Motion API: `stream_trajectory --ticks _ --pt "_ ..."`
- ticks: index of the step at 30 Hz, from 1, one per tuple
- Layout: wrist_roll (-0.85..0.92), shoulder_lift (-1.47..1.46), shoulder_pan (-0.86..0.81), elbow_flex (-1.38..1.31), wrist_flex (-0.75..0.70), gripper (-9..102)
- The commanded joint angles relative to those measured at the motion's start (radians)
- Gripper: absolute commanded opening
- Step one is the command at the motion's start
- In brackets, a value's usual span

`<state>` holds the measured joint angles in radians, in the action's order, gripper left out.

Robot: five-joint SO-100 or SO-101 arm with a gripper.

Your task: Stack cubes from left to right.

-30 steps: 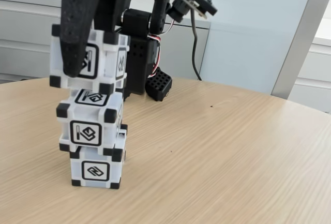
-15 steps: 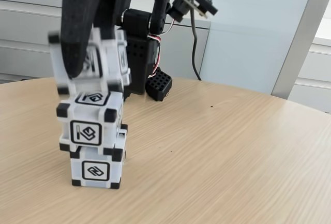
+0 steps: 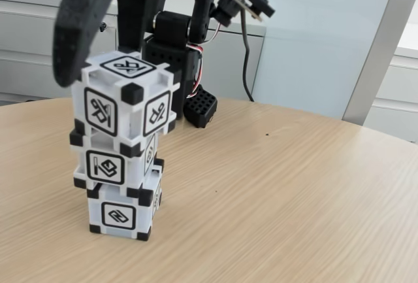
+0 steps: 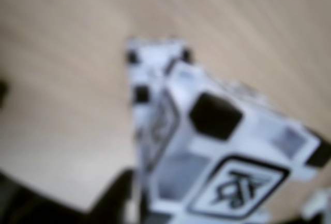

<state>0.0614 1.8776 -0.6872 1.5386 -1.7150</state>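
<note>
Three white cubes with black corner blocks stand in one stack at the left of the fixed view. The bottom cube (image 3: 123, 212) rests on the table and the middle cube (image 3: 112, 163) sits on it. The top cube (image 3: 124, 102) lies on the middle one, turned corner-forward and overhanging slightly to the right. My gripper (image 3: 98, 57) hangs open just above and around the top cube. Its big black finger (image 3: 81, 28) is off the cube's left side. In the blurred wrist view the top cube (image 4: 227, 162) is very close, with a lower cube (image 4: 155, 61) beneath it.
The arm's black base (image 3: 171, 67) and a black perforated block (image 3: 201, 106) stand right behind the stack, with a cable (image 3: 246, 61) hanging down. The wooden table (image 3: 281, 198) stretches to the right. A white wall and a grey post are behind it.
The top cube was held above the stack between the fingers. It now rests on the middle cube, turned, and the front finger has swung up and left off it.
</note>
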Motion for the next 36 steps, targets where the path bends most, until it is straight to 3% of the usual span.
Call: stream_trajectory --ticks 1,14,21,24,28,36 --pt "-0.018 0.034 0.006 -0.025 -0.008 43" --pt "0.060 0.247 0.011 -0.011 -0.006 43" --pt "0.160 0.387 0.127 -0.009 -0.006 38" --pt "0.156 0.449 0.133 -0.009 -0.005 30" --pt "0.046 0.508 0.132 -0.020 0.003 2" --pt "-0.055 0.663 0.132 -0.025 0.003 0"
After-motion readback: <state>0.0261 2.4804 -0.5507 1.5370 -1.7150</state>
